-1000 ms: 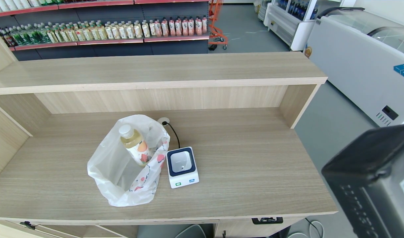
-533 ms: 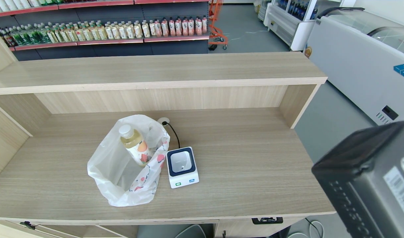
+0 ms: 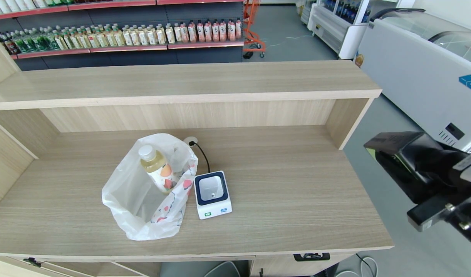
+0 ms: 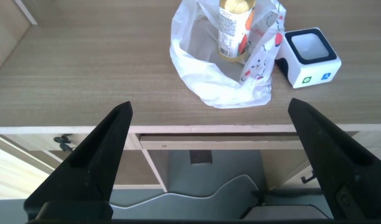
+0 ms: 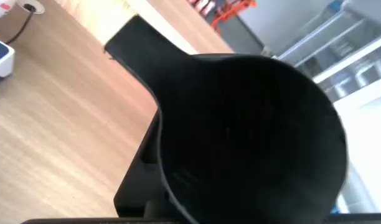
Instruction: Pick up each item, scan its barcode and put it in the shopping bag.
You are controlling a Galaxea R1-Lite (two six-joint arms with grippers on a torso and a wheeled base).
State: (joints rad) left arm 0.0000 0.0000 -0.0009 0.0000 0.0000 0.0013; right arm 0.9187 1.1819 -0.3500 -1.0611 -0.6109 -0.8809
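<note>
Right arm (image 3: 424, 169) swung, grip unclear; left gripper (image 4: 210, 107) open; one bottle (image 3: 156, 169) in bag (image 3: 123, 200), one scanner (image 3: 213, 194)

Counter (image 3: 297, 184): matt wood grain; bag (image 3: 121, 196): thin translucent plastic; scanner (image 3: 212, 194): glossy plastic.

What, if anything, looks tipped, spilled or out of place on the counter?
Nothing stands out. The bottle leans inside the open shopping bag, cap on, no spill visible. The scanner sits flat on the counter beside the bag, its cable attached.

Wooden counter (image 3: 297, 184) before stocked drink shelves (image 3: 123, 36), orange trolley (image 3: 254, 38), white chest freezers (image 3: 412, 77) rightward.
</note>
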